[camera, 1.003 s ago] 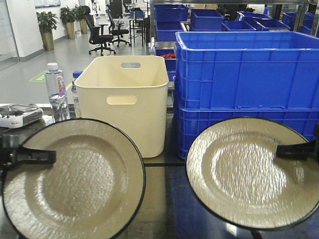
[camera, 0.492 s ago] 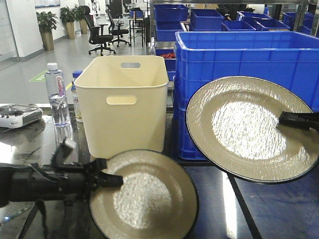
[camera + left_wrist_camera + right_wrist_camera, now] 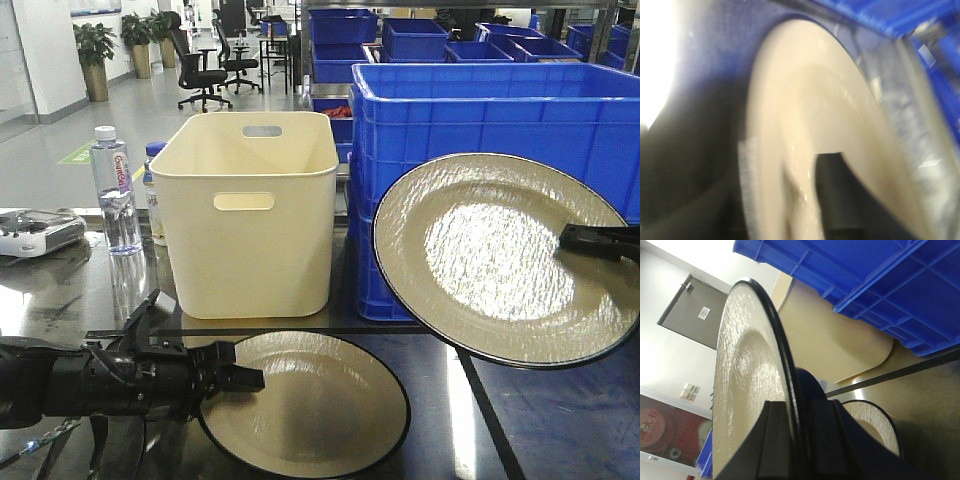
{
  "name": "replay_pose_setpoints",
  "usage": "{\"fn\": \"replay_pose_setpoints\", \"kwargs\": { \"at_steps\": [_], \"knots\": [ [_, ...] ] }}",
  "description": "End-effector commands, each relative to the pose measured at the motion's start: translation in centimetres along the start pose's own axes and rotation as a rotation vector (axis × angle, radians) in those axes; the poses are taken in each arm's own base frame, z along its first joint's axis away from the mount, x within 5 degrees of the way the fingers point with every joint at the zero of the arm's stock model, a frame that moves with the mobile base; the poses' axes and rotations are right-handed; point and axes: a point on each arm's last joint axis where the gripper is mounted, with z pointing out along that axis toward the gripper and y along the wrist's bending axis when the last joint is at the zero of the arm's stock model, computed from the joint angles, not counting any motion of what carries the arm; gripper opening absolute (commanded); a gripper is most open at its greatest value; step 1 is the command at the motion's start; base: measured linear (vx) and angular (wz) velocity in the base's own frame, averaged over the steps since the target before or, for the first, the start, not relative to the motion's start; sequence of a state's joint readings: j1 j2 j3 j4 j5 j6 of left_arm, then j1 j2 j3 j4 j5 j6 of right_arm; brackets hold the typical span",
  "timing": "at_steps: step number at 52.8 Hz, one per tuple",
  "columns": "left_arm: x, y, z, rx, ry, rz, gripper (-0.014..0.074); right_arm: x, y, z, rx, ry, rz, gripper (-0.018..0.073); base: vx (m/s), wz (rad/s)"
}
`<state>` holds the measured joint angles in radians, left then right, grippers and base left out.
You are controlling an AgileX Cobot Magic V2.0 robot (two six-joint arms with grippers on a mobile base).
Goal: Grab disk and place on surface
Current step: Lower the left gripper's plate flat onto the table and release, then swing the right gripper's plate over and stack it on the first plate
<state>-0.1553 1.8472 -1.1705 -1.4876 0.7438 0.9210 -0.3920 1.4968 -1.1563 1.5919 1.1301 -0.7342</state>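
Release turns on the left side: left fingers pinch the rim of the low plate, which extends ahead of them nearly flat, on or just above the worktop. The right fingers clamp the raised plate, tilted, well above.

Everything here is heavily motion-blurred. A cream disk fills the middle of the frame, seen at a slant, its left-hand edge smeared grey. A dark gripper finger lies over the disk's lower part, its squared tip against the cream face. To the disk's left the dark surface shows, washed out by white glare toward the upper corner. Above and to the right of the disk stands a blue crate.
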Motion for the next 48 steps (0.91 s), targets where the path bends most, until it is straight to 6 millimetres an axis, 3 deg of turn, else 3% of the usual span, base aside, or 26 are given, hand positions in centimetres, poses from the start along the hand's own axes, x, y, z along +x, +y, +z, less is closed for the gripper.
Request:
{"fn": "replay_pose_setpoints", "kwargs": {
  "at_steps": [1,8,14,26,33,40,48],
  "knots": [
    [-1.0,-2.7,-1.4,0.045,-0.029,0.132,0.0509,-0.7,3.5,-0.8,-0.152,-0.071,-0.008,-0.0009,0.00,0.00],
    [-1.5,-2.1,-2.5,-0.029,-0.045,0.236,0.0573,-0.6,3.3,-0.7,-0.139,-0.062,-0.015,-0.0009,0.00,0.00],
    [-2.6,-2.2,-4.7,-0.085,-0.105,0.294,0.0577,-0.6,3.0,-0.7,-0.100,-0.057,-0.028,-0.0009,0.00,0.00],
    [-4.3,-4.6,-11.8,-0.123,-0.259,0.385,0.0535,-0.3,2.2,0.0,-0.023,-0.044,-0.049,-0.0009,0.00,0.00],
    [-4.1,-7.8,-16.4,-0.128,-0.367,0.472,0.0332,1.4,1.8,3.3,0.011,0.041,-0.054,-0.0009,0.00,0.00],
    [-3.3,-11.2,-20.5,-0.151,-0.503,0.554,-0.0014,3.9,1.0,7.5,0.081,0.099,-0.065,-0.0009,0.00,0.00],
    [-2.1,-13.7,-22.7,-0.158,-0.570,0.625,-0.0010,7.3,0.6,12.5,0.116,0.174,-0.080,-0.0009,0.00,0.00]
  ]
}}
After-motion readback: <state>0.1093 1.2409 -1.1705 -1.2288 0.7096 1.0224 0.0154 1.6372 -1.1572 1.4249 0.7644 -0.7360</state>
